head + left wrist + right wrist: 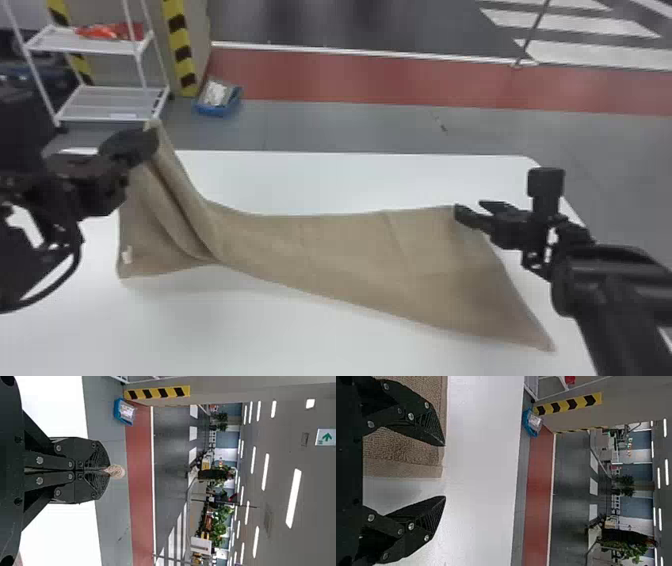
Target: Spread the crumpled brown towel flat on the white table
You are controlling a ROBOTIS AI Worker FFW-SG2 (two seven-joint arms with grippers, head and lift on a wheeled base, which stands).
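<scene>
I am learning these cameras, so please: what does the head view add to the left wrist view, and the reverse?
Head view: the right gripper, open, and a small white tag on the towel.
Left wrist view: ceiling lights and a green arrow sign.
Both: the left gripper shut on the towel, the white table and a blue bin.

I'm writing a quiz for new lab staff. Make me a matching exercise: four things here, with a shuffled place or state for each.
1. Left gripper
2. Right gripper
3. Brown towel
4. Blue box

A. On the floor beyond the table
B. Fingers apart
C. Partly raised, partly lying on the table
D. Fingers closed on the towel

Pairs: 1-D, 2-B, 3-C, 4-A
</scene>
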